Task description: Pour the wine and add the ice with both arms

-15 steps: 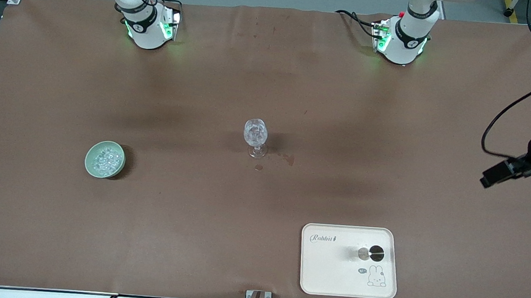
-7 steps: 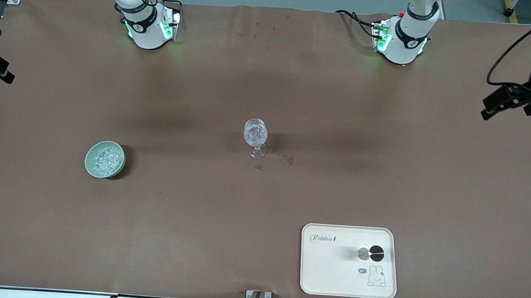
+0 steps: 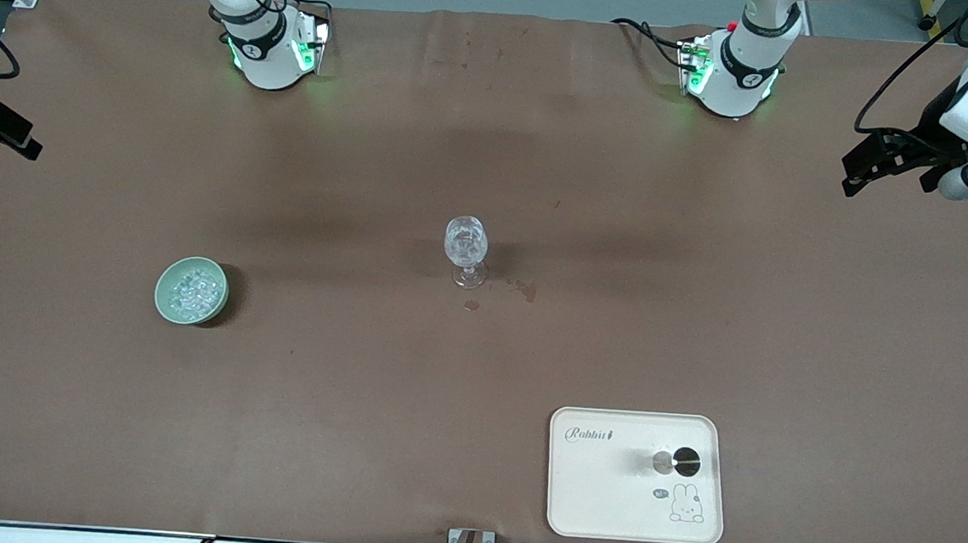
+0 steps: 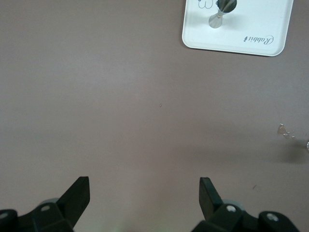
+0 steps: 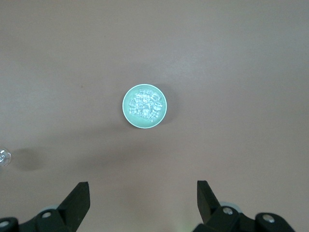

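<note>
My left end effector point(image 3: 862, 166) hangs at the upper right of the front frame, fingers apart and empty; my right end effector point(image 3: 0, 129) at the far left edge, likewise spread. The ice point(image 3: 191, 287) sits heaped in a green bowl point(image 3: 162, 300) at mid-left, the stemmed glass point(image 3: 465, 249) at centre. I judge those lumps hard, slick and light: pinch one across its flat faces.

White rabbit tray point(image 3: 596, 501) near front camera; small stains point(image 3: 525, 290) mid-table.
</note>
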Available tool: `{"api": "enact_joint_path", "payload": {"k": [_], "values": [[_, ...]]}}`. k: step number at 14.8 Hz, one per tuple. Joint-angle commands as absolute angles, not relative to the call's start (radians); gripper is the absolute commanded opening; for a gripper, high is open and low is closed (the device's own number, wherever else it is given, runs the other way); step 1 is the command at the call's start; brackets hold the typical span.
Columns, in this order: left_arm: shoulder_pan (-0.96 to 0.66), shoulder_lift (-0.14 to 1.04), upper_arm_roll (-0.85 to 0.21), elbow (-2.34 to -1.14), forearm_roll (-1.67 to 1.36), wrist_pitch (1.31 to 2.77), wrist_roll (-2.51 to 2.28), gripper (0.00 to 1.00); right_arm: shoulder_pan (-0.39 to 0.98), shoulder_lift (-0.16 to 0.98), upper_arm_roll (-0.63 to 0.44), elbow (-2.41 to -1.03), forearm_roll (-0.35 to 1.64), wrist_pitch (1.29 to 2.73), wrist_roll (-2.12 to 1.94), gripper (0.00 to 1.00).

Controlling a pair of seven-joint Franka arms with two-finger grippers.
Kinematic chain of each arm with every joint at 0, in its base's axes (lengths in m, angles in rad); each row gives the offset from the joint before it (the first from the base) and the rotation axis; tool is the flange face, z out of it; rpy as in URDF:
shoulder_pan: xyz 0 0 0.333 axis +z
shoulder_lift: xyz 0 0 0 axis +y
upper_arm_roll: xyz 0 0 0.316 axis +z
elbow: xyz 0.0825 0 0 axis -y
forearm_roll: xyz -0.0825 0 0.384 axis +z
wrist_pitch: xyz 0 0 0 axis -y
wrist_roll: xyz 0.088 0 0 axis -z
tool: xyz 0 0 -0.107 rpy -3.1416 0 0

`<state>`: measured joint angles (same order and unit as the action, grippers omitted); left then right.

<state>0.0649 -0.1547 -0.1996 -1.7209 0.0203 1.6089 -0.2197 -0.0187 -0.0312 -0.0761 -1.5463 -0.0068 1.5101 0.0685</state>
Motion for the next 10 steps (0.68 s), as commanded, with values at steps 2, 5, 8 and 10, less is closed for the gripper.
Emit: {"api": "enact_joint_path", "payload": {"k": [2, 5, 8, 10], "values": [[0.078, -0.163, -0.206, -1.695, 0.006, 1.611, -0.206, 1.00, -0.038, -0.044, -0.055, -1.572, 0.002, 1.516, 0.029, 0.98], [0.075, -0.140, -0.206, -1.661, 0.008, 1.556, -0.175, 1.00, -0.040, -0.044, -0.048, -1.572, 0.002, 1.508, -0.075, 0.98], [0.077, -0.127, -0.206, -1.632, 0.006, 1.505, -0.117, 1.00, -0.034, -0.044, -0.045, -1.572, 0.002, 1.505, -0.075, 0.98], [0.075, -0.126, -0.206, -1.634, 0.006, 1.505, -0.118, 1.00, -0.038, -0.044, -0.046, -1.569, 0.002, 1.511, -0.075, 0.98]]}}
